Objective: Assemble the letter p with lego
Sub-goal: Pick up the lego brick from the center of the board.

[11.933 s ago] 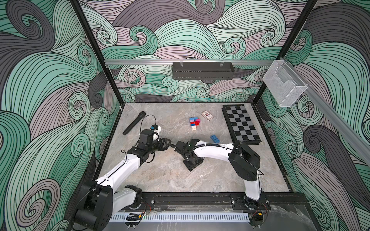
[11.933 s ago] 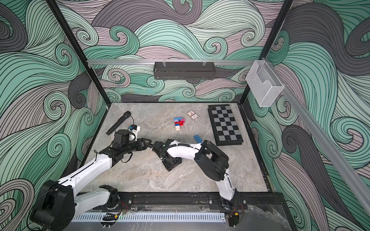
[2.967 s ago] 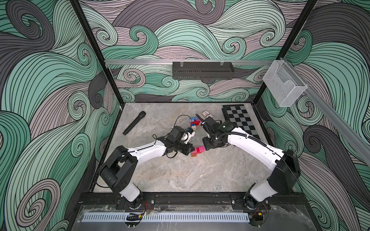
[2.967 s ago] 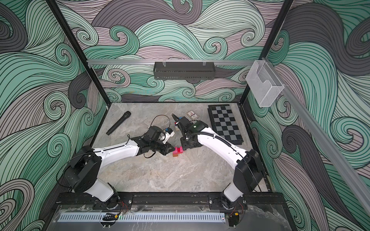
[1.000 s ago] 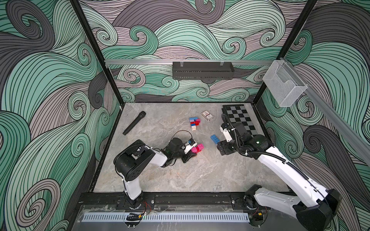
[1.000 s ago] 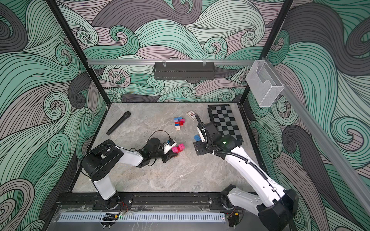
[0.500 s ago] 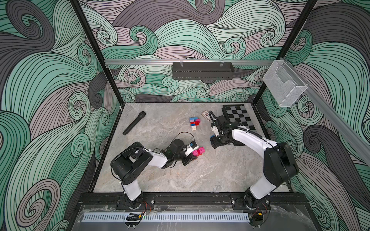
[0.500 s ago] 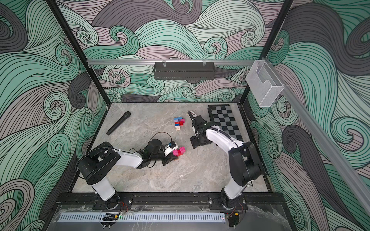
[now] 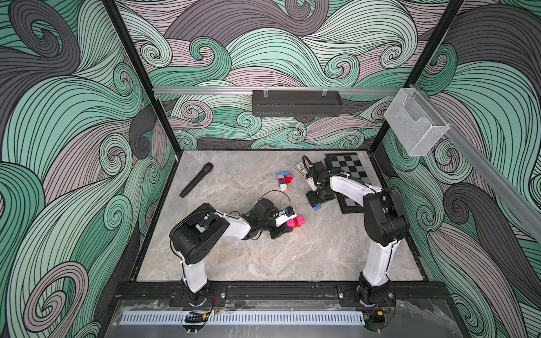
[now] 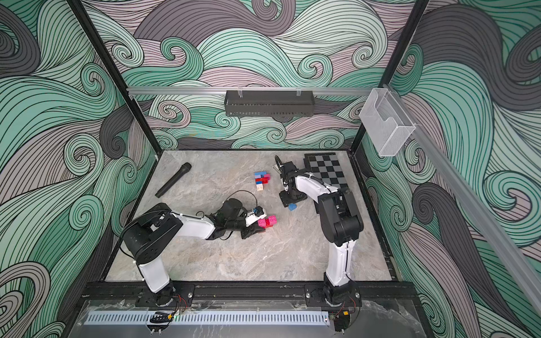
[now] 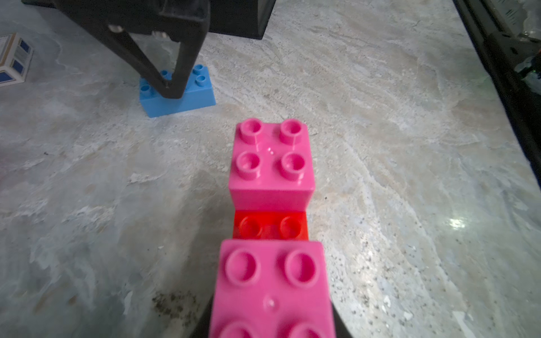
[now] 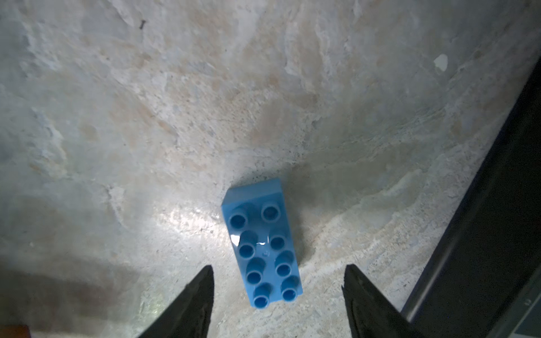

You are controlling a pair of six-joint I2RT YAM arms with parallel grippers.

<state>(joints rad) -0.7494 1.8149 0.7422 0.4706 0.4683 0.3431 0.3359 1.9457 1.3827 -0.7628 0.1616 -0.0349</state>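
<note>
A: While the P has no shape yet, what is joined so far?

B: Entry one: pink-red piece (image 9: 296,221), centre of both top views. Two pink squares, red studs showing between them. The left pincer (image 9: 289,225) holds it at the near end, narrow on it. Whether it rests on the worktop (image 9: 263,263) I cannot tell.

A: And the loose stock?

B: Entry two: blue brick (image 12: 262,243), oblong, eight studs up, on the worktop right of centre, near the chessboard (image 9: 348,175). The right pincer (image 12: 279,267) hangs over it, jaws wide, one on either side, neither touching. Entry three: pile (image 9: 284,180), above centre. Blue, red, pink and pale bricks bunched together, no arm at them.

A: Progress?

B: Early, by my reading. One short run exists, perhaps part of the stem, and there is no loop at all. Left to do: grip the blue brick, press it on, then draw on the pile for the rest.
</note>
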